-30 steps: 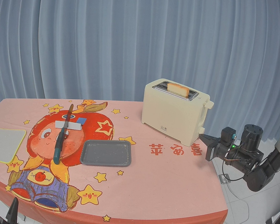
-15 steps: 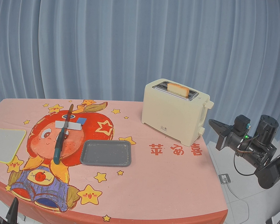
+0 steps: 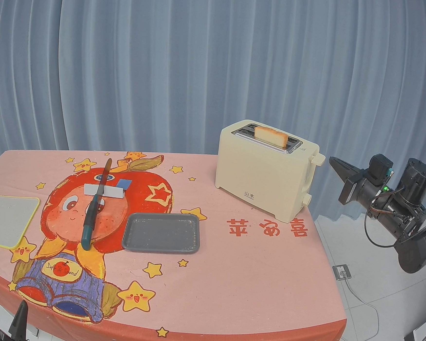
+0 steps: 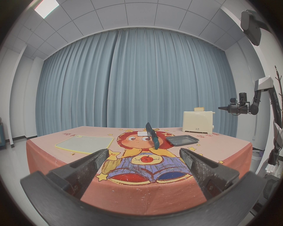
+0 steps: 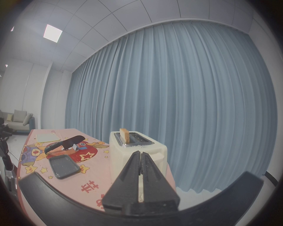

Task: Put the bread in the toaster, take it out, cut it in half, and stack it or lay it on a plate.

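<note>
A toasted bread slice (image 3: 271, 136) stands up out of the near slot of the cream toaster (image 3: 264, 170) at the table's back right. My right gripper (image 3: 333, 162) hangs shut beyond the table's right edge, level with the toaster's lever (image 3: 317, 159) and apart from it. In the right wrist view its closed tips (image 5: 140, 154) point at the toaster (image 5: 118, 156) and bread (image 5: 124, 135). My left gripper (image 3: 0, 303) is open and empty in front of the table's front edge at the left, above table height. The grey plate (image 3: 162, 232) lies mid-table, empty.
A teal-handled knife (image 3: 94, 203) rests across a small white and blue holder (image 3: 105, 190) left of the plate. A green-rimmed cutting board (image 3: 5, 220) lies at the far left edge. A blue curtain (image 3: 182, 68) hangs behind the table.
My right gripper has risen and drawn back to the right, from beside the toaster's lower knob up to lever height. It stayed shut. Nothing else moved.
</note>
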`<state>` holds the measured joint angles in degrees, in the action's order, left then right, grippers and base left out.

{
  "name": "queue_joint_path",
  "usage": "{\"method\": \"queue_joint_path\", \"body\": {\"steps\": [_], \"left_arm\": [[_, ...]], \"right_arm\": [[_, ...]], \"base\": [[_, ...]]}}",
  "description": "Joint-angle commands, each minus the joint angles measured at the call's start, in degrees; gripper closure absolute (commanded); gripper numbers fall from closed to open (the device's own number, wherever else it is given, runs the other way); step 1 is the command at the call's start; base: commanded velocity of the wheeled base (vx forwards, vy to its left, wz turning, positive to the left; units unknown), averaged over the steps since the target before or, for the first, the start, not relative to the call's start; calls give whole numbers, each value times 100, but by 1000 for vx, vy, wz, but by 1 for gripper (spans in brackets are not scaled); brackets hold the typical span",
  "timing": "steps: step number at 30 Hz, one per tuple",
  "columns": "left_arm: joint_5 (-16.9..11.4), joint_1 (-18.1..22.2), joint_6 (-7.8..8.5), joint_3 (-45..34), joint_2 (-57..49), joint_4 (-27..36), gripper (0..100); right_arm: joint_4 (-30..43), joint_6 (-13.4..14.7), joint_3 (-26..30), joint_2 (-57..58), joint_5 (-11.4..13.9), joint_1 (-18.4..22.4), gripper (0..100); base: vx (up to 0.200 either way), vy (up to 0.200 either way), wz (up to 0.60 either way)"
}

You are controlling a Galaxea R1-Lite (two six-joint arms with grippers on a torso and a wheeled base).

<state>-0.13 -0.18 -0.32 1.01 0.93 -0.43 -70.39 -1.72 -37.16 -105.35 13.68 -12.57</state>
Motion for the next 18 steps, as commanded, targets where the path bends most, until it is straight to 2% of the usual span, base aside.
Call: {"method": "queue_joint_path", "body": {"steps": [1, 4, 10, 14, 18], "left_arm": [[-4, 1, -3, -101, -84, -1, 0], [-4, 1, -3, -101, -84, -1, 0], [5, 1, -3, -101, -84, -1, 0], [-4, 1, -3, -101, -84, -1, 0], [-4, 1, -3, -101, -84, -1, 0]], "right_arm": [[-1, 22, -248, -144, -5, 97, 100], [-1, 49, -468, -337, -23, 176, 100], [-186, 330, -863, -812, -14, 167, 100], [-555, 330, -1004, -1251, -23, 176, 100], [-590, 321, -986, -1418, -32, 167, 100]], "base": [[0, 0, 0], [0, 0, 0], [0, 0, 0], [0, 0, 0], [0, 0, 0]]}}
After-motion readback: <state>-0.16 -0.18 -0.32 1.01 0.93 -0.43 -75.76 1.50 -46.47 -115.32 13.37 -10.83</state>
